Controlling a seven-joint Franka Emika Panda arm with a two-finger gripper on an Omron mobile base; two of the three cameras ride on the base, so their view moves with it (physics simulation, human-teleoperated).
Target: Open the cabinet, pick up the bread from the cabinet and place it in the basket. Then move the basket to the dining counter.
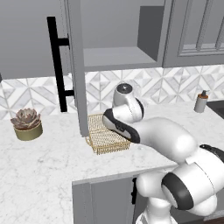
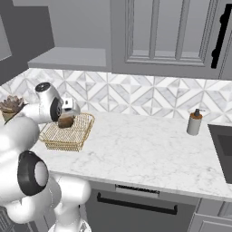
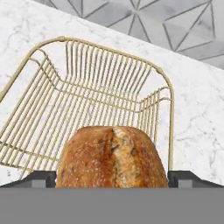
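The cabinet (image 1: 118,57) stands open, its door (image 1: 75,65) swung out edge-on with the black bar handle (image 1: 57,61). Below it the gold wire basket (image 1: 103,140) (image 2: 74,133) (image 3: 109,74) rests on the marble worktop. The golden-brown bread (image 2: 65,121) (image 3: 111,157) is held above the near side of the basket. My gripper (image 2: 68,113) (image 3: 113,177) points down over it, closed on it, one fingertip (image 3: 43,177) on each side of the bread. In the left base view my arm covers the bread. The dining counter is out of view.
A potted succulent (image 1: 27,124) (image 2: 10,106) stands left of the basket. A soap dispenser (image 1: 201,103) (image 2: 195,122) is at the right by a dark sink edge (image 2: 224,145). A shut glass-paned cabinet (image 2: 158,31) hangs to the right.
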